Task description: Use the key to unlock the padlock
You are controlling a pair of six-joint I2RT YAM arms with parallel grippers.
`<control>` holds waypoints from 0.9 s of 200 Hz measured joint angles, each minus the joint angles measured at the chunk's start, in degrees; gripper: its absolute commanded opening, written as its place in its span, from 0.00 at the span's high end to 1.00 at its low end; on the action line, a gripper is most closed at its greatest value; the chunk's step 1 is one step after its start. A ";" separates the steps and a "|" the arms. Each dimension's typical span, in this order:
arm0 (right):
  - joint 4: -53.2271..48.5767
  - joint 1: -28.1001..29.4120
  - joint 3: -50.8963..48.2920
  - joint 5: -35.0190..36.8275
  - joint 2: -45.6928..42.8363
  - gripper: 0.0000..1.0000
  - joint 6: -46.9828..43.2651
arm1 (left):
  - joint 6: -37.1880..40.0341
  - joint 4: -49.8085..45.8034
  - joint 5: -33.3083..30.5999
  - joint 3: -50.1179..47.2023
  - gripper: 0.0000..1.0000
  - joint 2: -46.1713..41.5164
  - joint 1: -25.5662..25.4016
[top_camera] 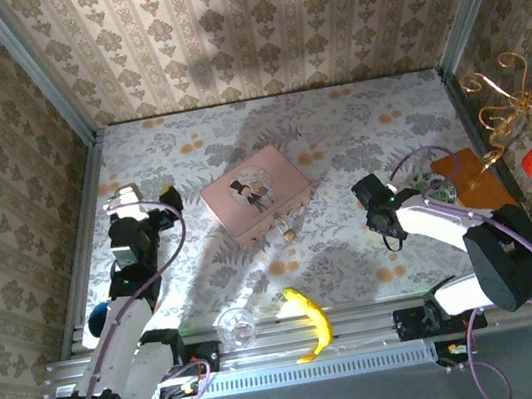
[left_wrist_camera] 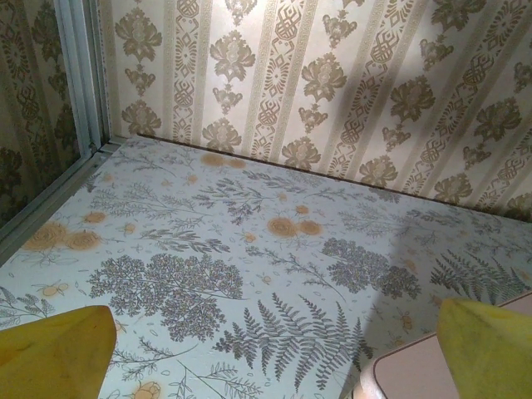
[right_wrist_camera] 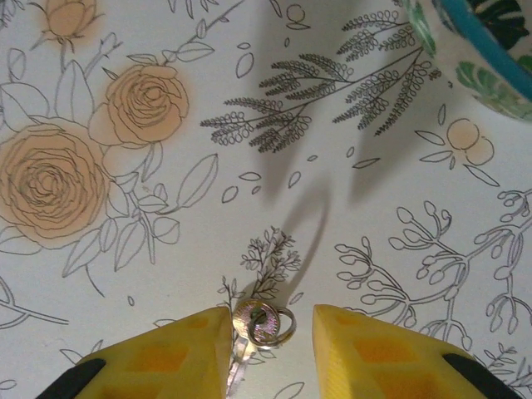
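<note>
Key [right_wrist_camera: 248,322] | between right gripper [right_wrist_camera: 270,332] jaws, against one finger, blade along fingers, ring tipward | jaws part-spread, not clamped | padlock [top_camera: 292,233] at middle of tin's front side, leftward of right gripper | left gripper [left_wrist_camera: 273,332] spread wide, empty

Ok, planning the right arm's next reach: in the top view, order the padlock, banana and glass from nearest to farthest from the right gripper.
From the right gripper:
1. padlock, to its left, beside the pink tin.
2. banana, down-left at the near edge.
3. glass, farther left along that edge.
</note>
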 measured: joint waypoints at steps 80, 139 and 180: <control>-1.33 0.00 1.07 -0.15 1.70 0.65 -0.04 | 0.00 -0.04 0.20 0.00 0.00 -0.02 0.00; -1.60 0.00 2.54 -1.55 3.39 0.63 -0.22 | 0.00 -0.63 0.15 0.00 0.00 -0.76 0.00; -2.49 0.00 4.17 -1.70 4.85 0.63 -0.33 | 0.02 -0.66 -0.04 0.00 0.00 -1.36 0.00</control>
